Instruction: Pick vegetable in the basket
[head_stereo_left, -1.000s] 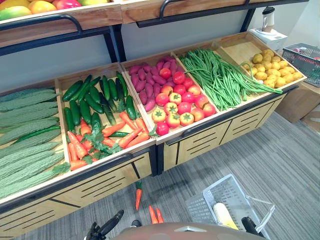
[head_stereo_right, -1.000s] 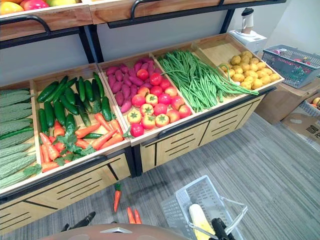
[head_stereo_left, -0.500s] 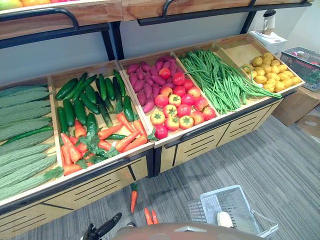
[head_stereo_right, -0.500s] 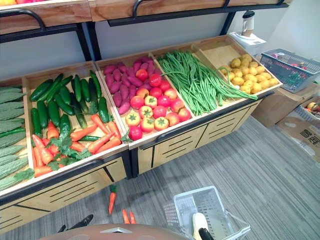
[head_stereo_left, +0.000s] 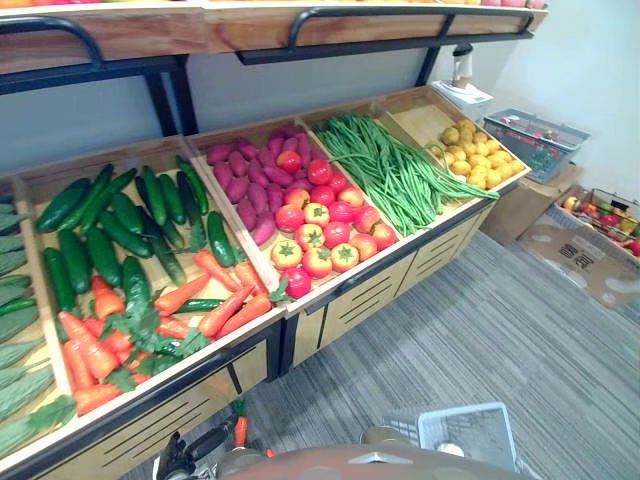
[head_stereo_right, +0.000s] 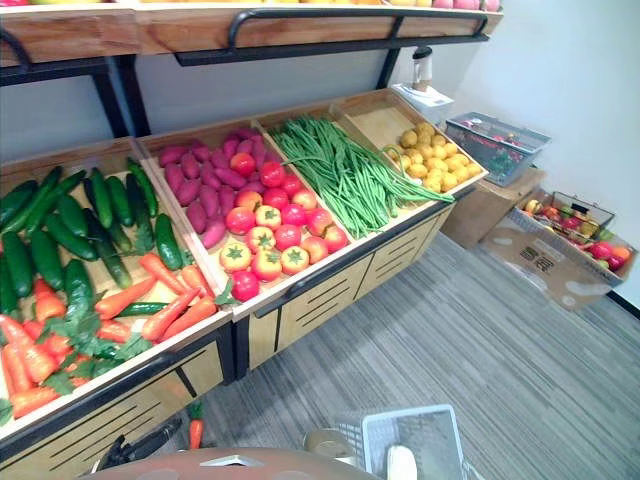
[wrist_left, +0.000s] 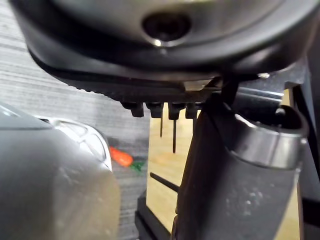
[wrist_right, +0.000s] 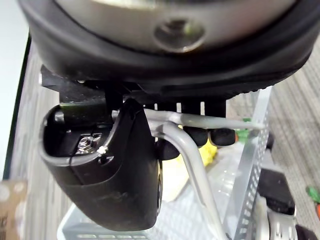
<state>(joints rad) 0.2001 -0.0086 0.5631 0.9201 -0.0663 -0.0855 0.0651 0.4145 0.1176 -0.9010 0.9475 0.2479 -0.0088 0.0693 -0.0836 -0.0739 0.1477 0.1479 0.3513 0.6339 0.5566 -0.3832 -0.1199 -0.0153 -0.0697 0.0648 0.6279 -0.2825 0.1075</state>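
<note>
Right wrist view: the right robot hand (wrist_right: 110, 172) grips the wire handle (wrist_right: 192, 160) of the basket (wrist_right: 245, 192); a yellow vegetable (wrist_right: 209, 151) lies inside. The left robot hand (wrist_left: 150, 82) hangs relaxed, empty.

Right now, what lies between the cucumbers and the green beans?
One wooden compartment: purple sweet potatoes at the back, red tomatoes in front. Both eye views show it.

Head stereo over stand (head_stereo_left: 360, 300); wrists close-up.
</note>
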